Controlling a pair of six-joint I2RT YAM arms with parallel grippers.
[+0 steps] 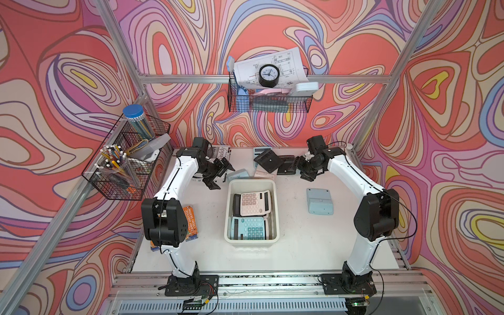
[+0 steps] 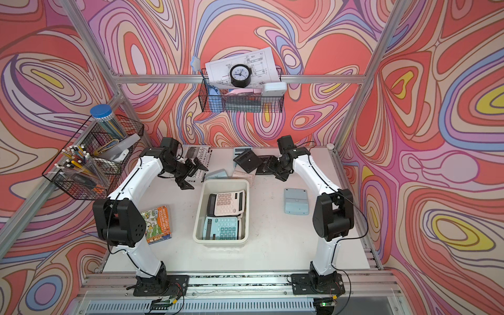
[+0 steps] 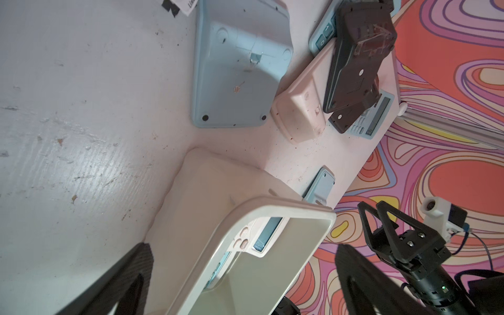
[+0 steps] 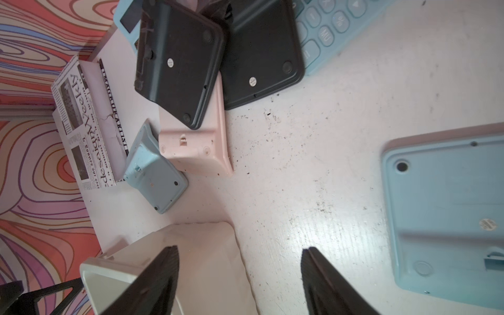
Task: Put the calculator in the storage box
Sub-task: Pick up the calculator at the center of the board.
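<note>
Looking down in both top views, the cream storage box [image 1: 252,182] [image 2: 226,181] sits mid-table. It holds a pink calculator [image 1: 253,203] and, nearer the arm bases, a blue calculator [image 1: 248,227], both face up. Behind the box lies a heap in which two black calculators [image 1: 268,161], face down, cover parts of others beneath. A face-down blue calculator [image 1: 319,201] lies alone, well right of the box. The left gripper [image 1: 225,177] hangs at the box's far left corner, jaws spread and empty. Its arm hides part of a newspaper [image 2: 196,154], and a book [image 2: 158,223] lies by its elbow. The right gripper [image 1: 300,169] hovers just beside the black heap.

From the left wrist, the left fingers [image 3: 131,272] stand wide apart above a corner of the box [image 3: 272,211]. A pale blue shell [image 3: 237,68] and a pink shell [image 3: 300,109] lie face down just behind the box, the pink one partly under a black calculator.

From the right wrist, the right fingers [image 4: 158,272] stand well apart with only part of the box and bare table [image 4: 300,163] between them (nothing is held). One black calculator overlaps the other and the pink shell, and a blue keypad [image 4: 327,27] pokes out from beneath. A box corner lies beside one finger.
</note>
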